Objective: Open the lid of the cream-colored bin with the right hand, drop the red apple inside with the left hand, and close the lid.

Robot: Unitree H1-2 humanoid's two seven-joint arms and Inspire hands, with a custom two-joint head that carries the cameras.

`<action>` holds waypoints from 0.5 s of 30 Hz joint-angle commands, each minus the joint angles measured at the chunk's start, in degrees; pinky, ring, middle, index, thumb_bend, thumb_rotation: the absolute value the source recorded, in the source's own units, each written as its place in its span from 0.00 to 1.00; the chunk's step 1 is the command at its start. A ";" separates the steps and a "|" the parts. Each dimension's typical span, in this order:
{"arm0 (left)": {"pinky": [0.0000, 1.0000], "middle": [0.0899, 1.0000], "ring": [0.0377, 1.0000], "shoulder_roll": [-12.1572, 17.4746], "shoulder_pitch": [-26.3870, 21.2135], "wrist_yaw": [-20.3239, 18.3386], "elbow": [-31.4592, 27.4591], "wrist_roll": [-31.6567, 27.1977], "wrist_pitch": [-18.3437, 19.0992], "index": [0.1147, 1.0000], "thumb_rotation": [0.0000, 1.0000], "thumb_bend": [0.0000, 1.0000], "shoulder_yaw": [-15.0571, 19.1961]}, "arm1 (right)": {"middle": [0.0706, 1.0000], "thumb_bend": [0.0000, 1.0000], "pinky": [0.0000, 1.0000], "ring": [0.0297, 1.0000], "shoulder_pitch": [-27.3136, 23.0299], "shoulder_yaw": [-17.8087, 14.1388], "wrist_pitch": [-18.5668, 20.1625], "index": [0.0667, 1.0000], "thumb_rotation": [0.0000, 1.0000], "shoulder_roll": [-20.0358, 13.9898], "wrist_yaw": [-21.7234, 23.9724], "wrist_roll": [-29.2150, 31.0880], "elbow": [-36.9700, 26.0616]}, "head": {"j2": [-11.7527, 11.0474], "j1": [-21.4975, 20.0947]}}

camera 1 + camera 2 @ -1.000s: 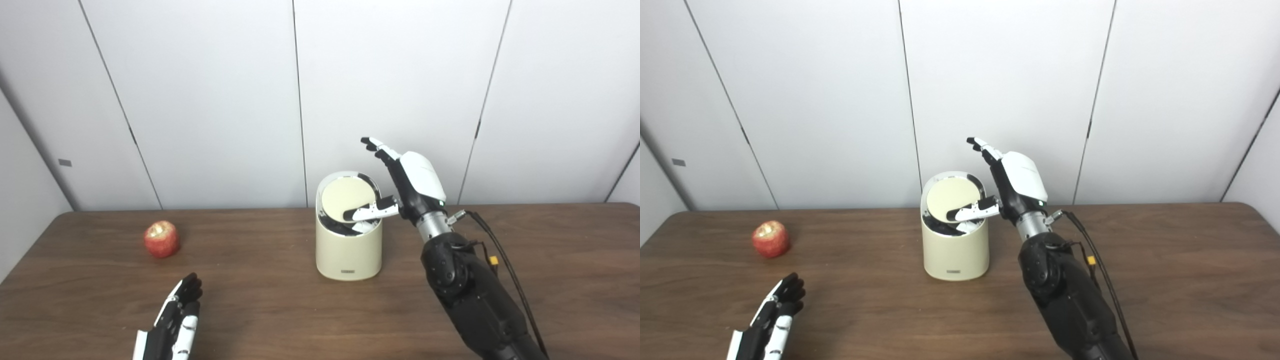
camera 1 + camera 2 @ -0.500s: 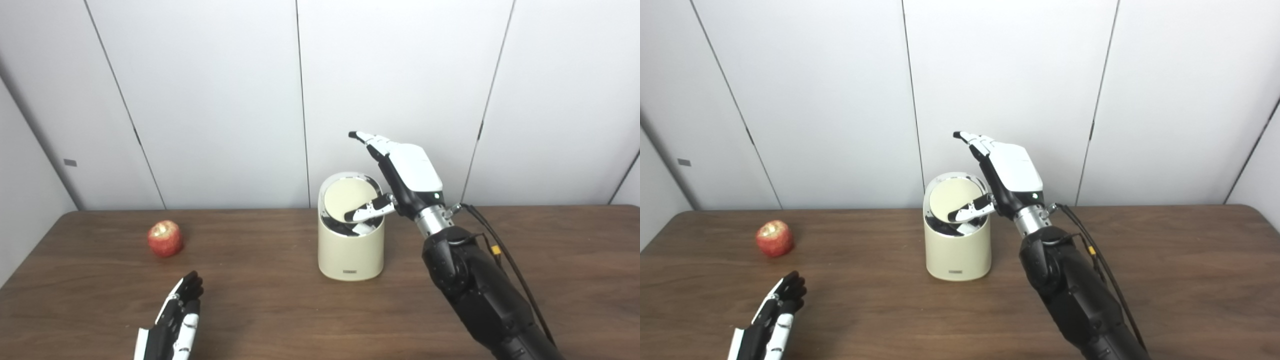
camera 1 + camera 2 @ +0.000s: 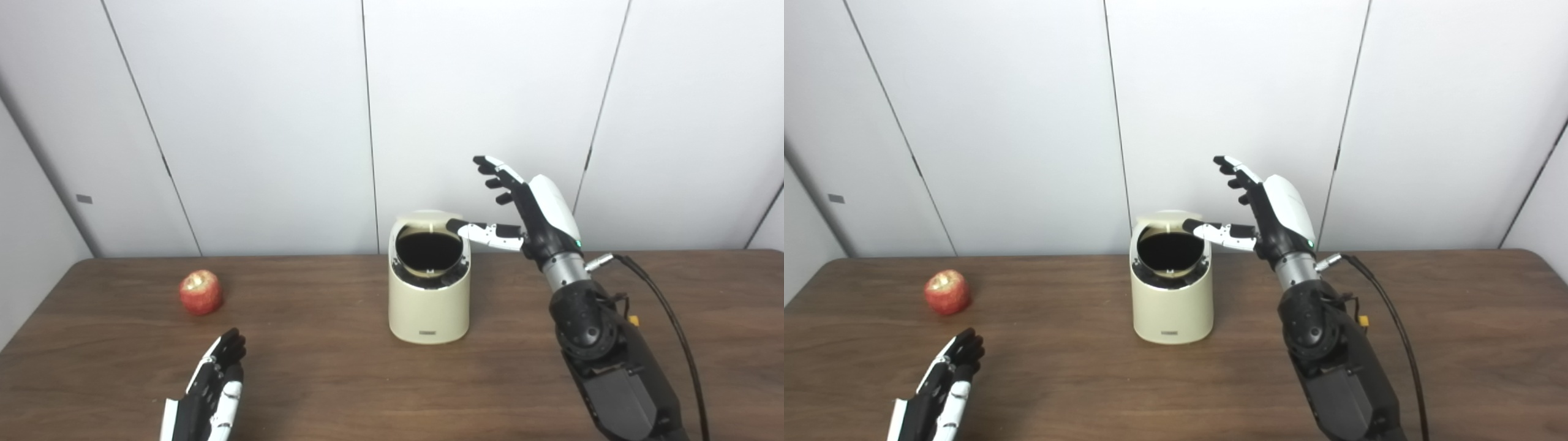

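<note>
on the table: one cream bin at centre, mouth dark and uncovered, lid tipped back behind it; one apple far left. right hand fingers spread, thumb at the rim. left hand flat, fingers apart, holding nothing.

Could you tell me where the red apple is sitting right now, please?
The red apple rests on the table at the left of both views, well left of the open cream-colored bin and just beyond the left hand.
</note>
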 commanded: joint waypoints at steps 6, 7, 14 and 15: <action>0.87 0.87 0.87 -0.15 3.57 -0.34 4.24 -0.28 0.47 0.89 0.58 0.39 -0.54 | 0.87 0.48 0.73 0.82 5.28 -4.92 6.11 0.87 1.00 -2.87 6.78 9.72 -9.89 | 0.81 -0.34; 0.87 0.87 0.87 -0.10 3.57 -0.39 4.13 -0.50 0.50 0.89 0.57 0.38 -0.47 | 0.88 0.48 0.74 0.84 6.71 -5.44 5.92 0.88 1.00 -3.49 7.31 10.56 -10.72 | 1.00 -0.41; 0.89 0.88 0.88 0.38 3.72 -0.73 2.88 -1.57 1.43 0.90 0.54 0.36 -0.05 | 0.87 0.51 0.80 0.86 17.45 -7.23 4.28 0.86 1.00 -7.23 9.71 14.94 -16.41 | 1.95 -1.28; 0.89 0.88 0.88 0.34 3.75 -0.71 2.63 -1.81 1.70 0.90 0.53 0.36 0.06 | 0.87 0.51 0.80 0.86 19.09 -7.37 3.92 0.86 1.00 -7.12 9.51 15.40 -17.19 | 2.12 -1.32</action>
